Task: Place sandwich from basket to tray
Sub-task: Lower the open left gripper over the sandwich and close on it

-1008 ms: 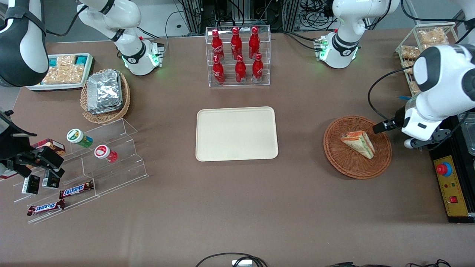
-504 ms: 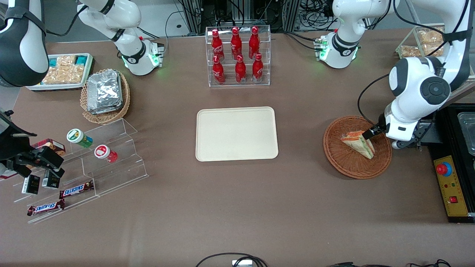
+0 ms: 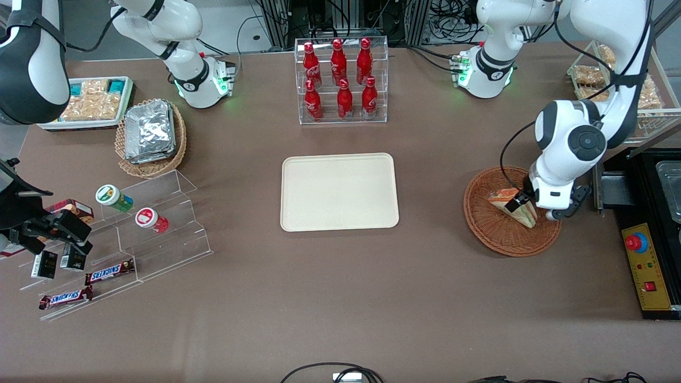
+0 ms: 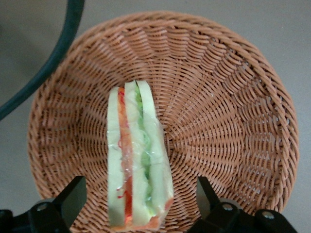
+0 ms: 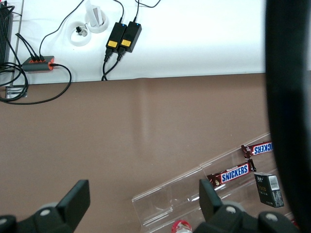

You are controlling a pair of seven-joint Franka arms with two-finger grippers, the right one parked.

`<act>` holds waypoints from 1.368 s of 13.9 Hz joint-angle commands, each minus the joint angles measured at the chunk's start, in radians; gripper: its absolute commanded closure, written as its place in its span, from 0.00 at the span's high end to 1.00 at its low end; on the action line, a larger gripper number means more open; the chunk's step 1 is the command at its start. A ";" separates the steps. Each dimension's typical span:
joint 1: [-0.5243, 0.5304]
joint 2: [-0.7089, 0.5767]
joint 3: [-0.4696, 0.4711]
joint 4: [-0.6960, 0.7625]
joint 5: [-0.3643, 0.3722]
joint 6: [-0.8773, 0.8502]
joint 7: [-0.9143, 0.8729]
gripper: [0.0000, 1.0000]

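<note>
One second has brought the working arm down, and its gripper point(image 4: 138, 204) now hangs directly over the sandwich point(image 3: 513, 207), where it earlier hung higher up. The wrist view shows its fingers point(image 4: 73, 196) spread wide, one on each side of the wedge and touching nothing. The sandwich has not shifted; it lies on its side in the basket, filling layers showing through the clear wrap. The tray point(image 3: 339, 192) sits bare and well apart toward the middle of the table. The approach looks about finished, so the likely next step is lowering and closing across the bread faces.
</note>
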 commanded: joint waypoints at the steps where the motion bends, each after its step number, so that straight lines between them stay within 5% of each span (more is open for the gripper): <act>1: -0.013 0.004 0.006 -0.030 0.053 0.031 -0.050 1.00; 6: -0.011 0.073 0.006 -0.041 0.186 0.093 -0.218 1.00; 7: -0.010 0.073 0.006 -0.041 0.188 0.093 -0.222 0.80; 8: -0.007 0.069 0.007 -0.041 0.188 0.091 -0.222 0.28; 9: -0.004 0.067 0.007 -0.040 0.188 0.088 -0.229 0.00; 15: -0.017 -0.008 0.000 0.057 0.183 -0.115 -0.222 0.00; 19: -0.033 -0.008 -0.115 0.233 0.168 -0.347 -0.217 0.00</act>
